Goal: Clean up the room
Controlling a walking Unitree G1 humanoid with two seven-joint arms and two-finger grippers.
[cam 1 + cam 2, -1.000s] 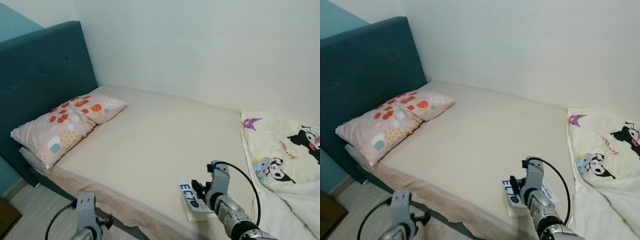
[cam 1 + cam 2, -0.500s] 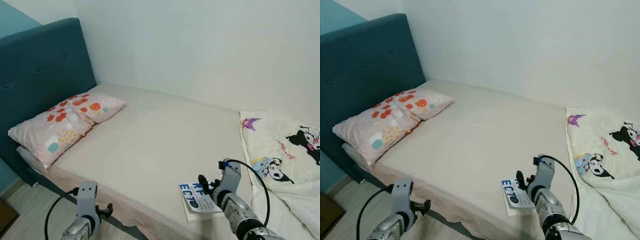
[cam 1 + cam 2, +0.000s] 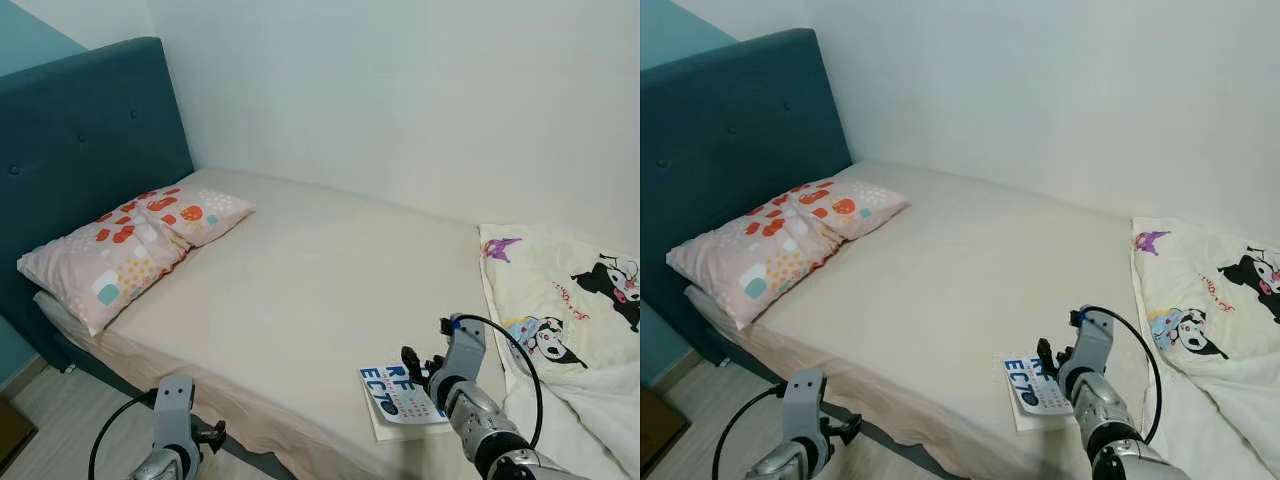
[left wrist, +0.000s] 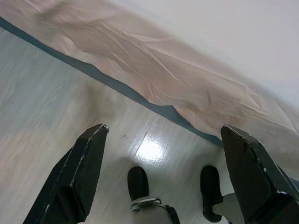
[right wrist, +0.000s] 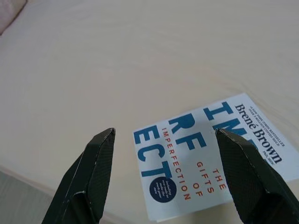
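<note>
Far left: a teal headboard (image 3: pixel 90 150) against the wall, with two patterned pillows (image 3: pixel 120 245) lying at the head of the bed (image 3: pixel 300 290), one overlapping the other, already neat.

Low left, beside the bed's near edge and over the pale wood floor (image 4: pixel 56 107): the left tool (image 4: pixel 163 182), fingers spread wide, gripping nothing, pointing down at the floor and the hanging hem of the sheet (image 4: pixel 154 74). Idle, by the look of it.

Middle: a broad stretch of smooth beige mattress, bare of clutter.

Right of middle, near the front edge of the bed: a white book (image 5: pixel 210 158) with blue and orange lettering, lying flat on the sheet, cover up. Just above and beside it, the right tool (image 5: pixel 173 182), fingers wide apart and empty, straddling the cover without touching it, as far as can be told.

Far right: a cream blanket (image 3: pixel 570 310) printed with cartoon figures, lying mostly flat over the foot end of the bed, partly folded over.

Judged as early in the tidying: pillows in place, but the book not yet picked up and the blanket not yet dealt with. Likely step in hand: lowering onto the book for a grasp; thin and flat on soft bedding, so probably awkward to pinch by an edge.
</note>
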